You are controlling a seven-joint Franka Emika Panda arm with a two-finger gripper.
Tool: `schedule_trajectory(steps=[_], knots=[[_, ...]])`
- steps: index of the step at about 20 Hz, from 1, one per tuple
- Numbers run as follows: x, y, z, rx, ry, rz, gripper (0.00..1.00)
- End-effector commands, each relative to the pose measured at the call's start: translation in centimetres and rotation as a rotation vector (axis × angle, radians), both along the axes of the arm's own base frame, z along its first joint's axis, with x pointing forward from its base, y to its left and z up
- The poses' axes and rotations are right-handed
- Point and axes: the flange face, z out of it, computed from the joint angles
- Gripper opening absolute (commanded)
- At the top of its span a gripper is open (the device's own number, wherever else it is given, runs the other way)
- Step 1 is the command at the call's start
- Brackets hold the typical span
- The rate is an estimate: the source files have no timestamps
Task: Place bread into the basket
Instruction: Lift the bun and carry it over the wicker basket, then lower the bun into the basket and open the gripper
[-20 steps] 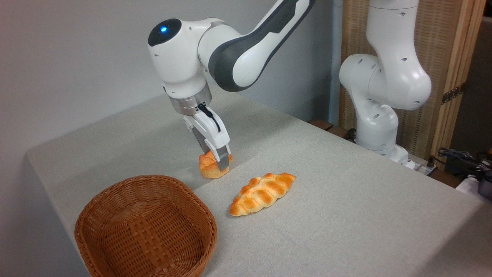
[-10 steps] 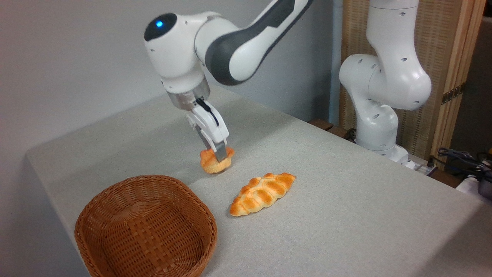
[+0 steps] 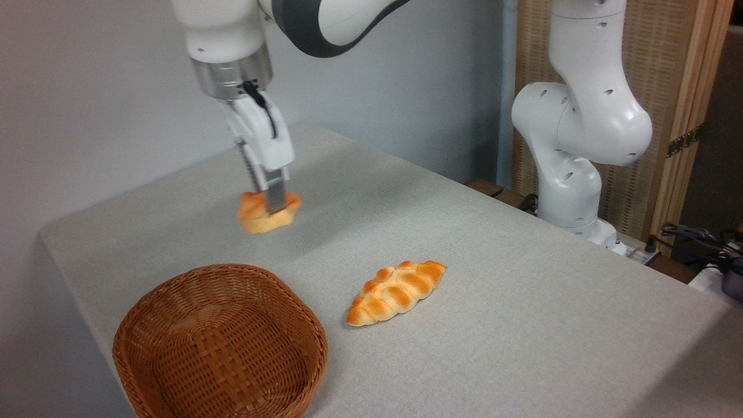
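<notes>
The gripper (image 3: 271, 204) pinches the round bun (image 3: 268, 211), which hangs in the air beyond the wicker basket (image 3: 174, 354), not above it. A good carry brings the bun over the basket's middle, lowers it close, then releases. The braided loaf (image 3: 396, 291) lies right of the basket.

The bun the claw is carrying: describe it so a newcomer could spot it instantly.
Start at the wicker basket at the near left of the table. Above and behind it, the claw holds a small round orange bun in the air. Unlike the long braided loaf lying on the cloth, it is compact and lifted.
</notes>
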Motion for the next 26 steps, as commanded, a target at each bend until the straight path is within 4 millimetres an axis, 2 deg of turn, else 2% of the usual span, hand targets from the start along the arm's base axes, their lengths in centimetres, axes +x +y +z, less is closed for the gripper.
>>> schedule_trajectory(steps=[1,4,5,6,7,10,22,25,26], knots=[[6.1,2.3,-0.1,-0.042,-0.171,-0.007,0.39],[7.9,2.5,-1.7,-0.035,-0.243,-0.038,0.41],[8.2,2.3,-2.4,-0.03,-0.249,-0.071,0.46],[8.5,2.1,-3.1,-0.019,-0.25,-0.097,0.65],[8.7,2.0,-4.1,-0.001,-0.238,-0.11,0.71],[9.2,0.9,-6.1,0.019,-0.217,-0.139,1.0],[9.7,-0.9,-7.7,-0.003,-0.223,-0.154,1.0],[9.5,-0.7,-6.7,-0.007,-0.226,-0.14,1.0],[9.1,-0.6,-5.4,-0.008,-0.235,-0.125,1.0]])
